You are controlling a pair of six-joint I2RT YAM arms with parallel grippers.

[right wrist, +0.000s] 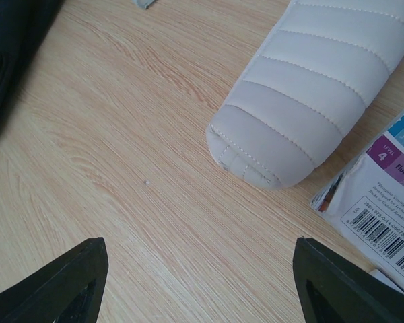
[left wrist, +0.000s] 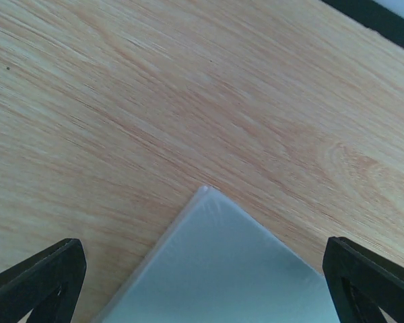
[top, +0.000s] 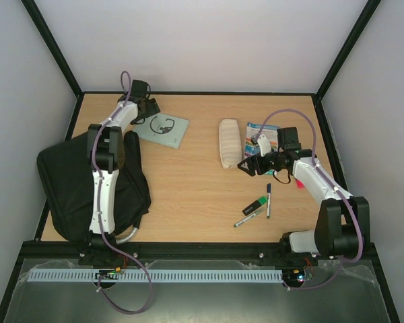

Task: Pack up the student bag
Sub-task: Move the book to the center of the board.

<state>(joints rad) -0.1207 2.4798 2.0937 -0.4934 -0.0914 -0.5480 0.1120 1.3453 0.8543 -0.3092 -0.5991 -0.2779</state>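
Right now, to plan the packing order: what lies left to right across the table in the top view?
student bag → pale green booklet → white quilted pouch → colourful paperback. The pens are left out because they overlap sideways.

Wooden table [top: 195, 195]; booklet [left wrist: 222, 269] corner between left jaws; cream pouch [right wrist: 310, 101], paperback [right wrist: 384, 195] ahead of right jaws; student bag [top: 67, 182], pens [top: 259, 205] (perhaps markers) behind.
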